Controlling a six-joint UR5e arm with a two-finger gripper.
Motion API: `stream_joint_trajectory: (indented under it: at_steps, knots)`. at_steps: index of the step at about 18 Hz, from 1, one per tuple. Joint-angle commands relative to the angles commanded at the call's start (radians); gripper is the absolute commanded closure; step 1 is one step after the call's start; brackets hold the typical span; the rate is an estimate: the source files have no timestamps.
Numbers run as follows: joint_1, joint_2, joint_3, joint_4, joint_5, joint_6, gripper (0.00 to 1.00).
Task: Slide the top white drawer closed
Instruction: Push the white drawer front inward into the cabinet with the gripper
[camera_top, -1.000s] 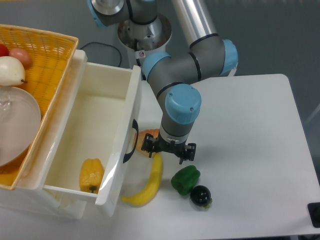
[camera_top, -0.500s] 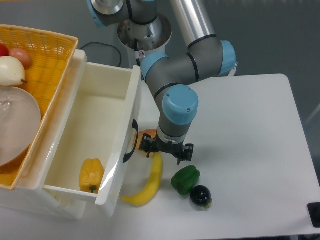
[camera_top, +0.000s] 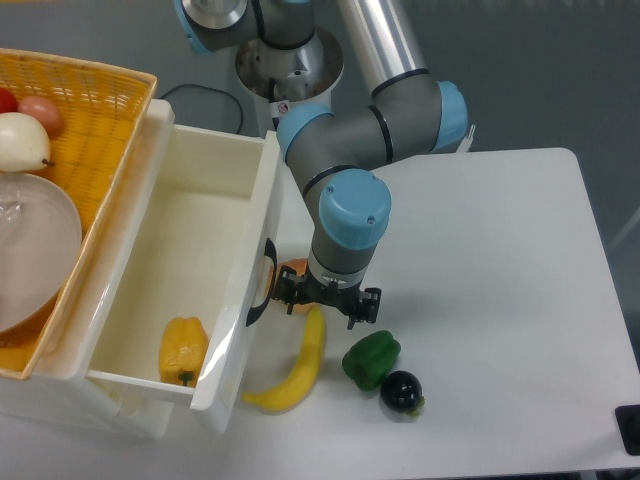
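The top white drawer (camera_top: 205, 200) is pulled far out to the right, with a yellow pepper (camera_top: 183, 350) lying inside near its front. Its flat front panel (camera_top: 252, 230) carries a black curved handle (camera_top: 267, 285). My gripper (camera_top: 325, 303) points down at the table just right of that panel, its left finger (camera_top: 286, 294) close to the handle. The fingers look spread, with nothing held between them.
A banana (camera_top: 297, 364), a green pepper (camera_top: 371, 358) and a dark round fruit (camera_top: 402, 392) lie on the table below the gripper. An orange object (camera_top: 293, 271) sits partly under it. A yellow wicker basket (camera_top: 95, 90) with fruit and a glass bowl (camera_top: 30, 250) is at the left.
The gripper has shifted a little to the left, closer to the drawer's front panel and handle. The drawer itself has not moved.
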Motion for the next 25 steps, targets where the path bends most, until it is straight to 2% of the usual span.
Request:
stream_joint_trajectory:
  at_steps: [8,14,25]
  knots:
    - [-0.008,0.015,-0.008,-0.006,-0.035,0.000,0.00]
    - [-0.055,0.032,-0.023,-0.006,-0.037,-0.008,0.00]
    - [-0.083,0.040,-0.035,-0.008,-0.069,-0.009,0.00]
